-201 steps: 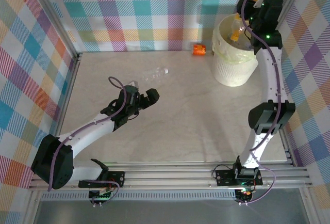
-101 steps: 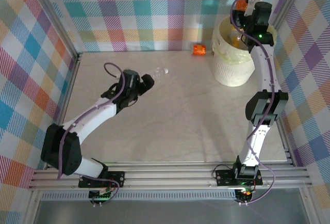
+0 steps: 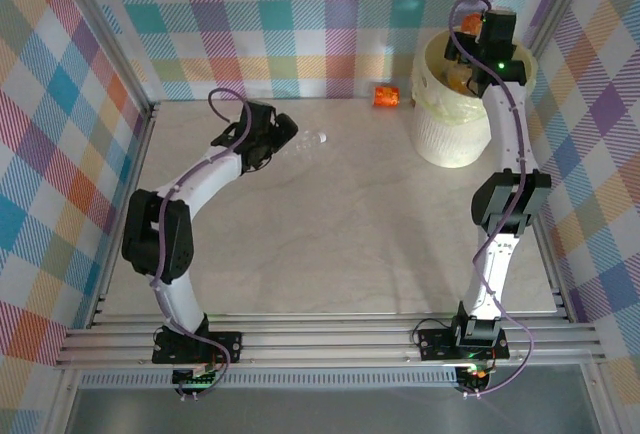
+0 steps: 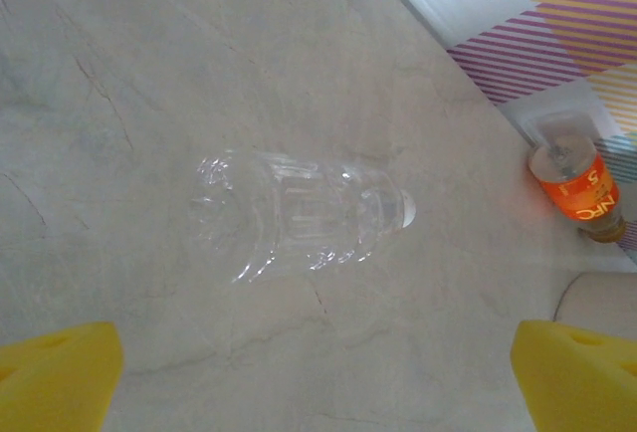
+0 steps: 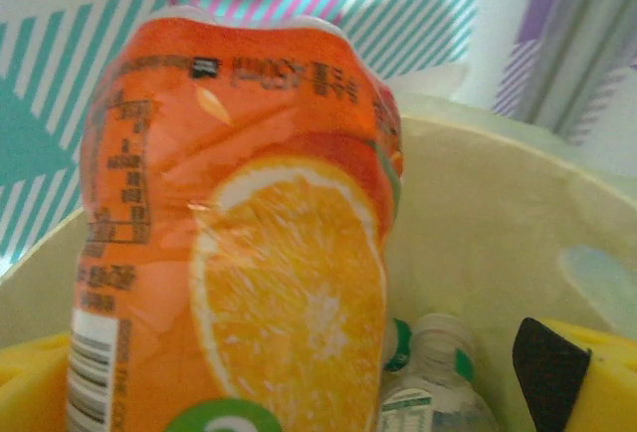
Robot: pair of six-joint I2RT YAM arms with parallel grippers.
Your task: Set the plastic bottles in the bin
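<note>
A clear crushed bottle [image 4: 299, 215] lies on its side on the table, also seen from above [image 3: 305, 140]. My left gripper [image 4: 318, 382] hovers just short of it, open, its yellow fingertips [image 4: 55, 372] wide apart; from above it [image 3: 280, 134] is at the bottle's left end. My right gripper [image 5: 309, 382] stands open over the bin [image 3: 455, 114]. An orange-labelled bottle [image 5: 239, 253] hangs loose between its pads [image 5: 587, 382], with a gap on the right side. From above that bottle [image 3: 468, 22] is at the bin's rim. Other clear bottles [image 5: 438, 382] lie inside the bin.
A small orange bottle [image 3: 386, 96] lies by the back wall left of the bin, and is also in the left wrist view [image 4: 577, 185]. Checked walls close in the table at the back and both sides.
My right gripper has opened over the bin, letting go of the orange-labelled bottle. My left arm has stretched toward the back and reached the clear bottle.
</note>
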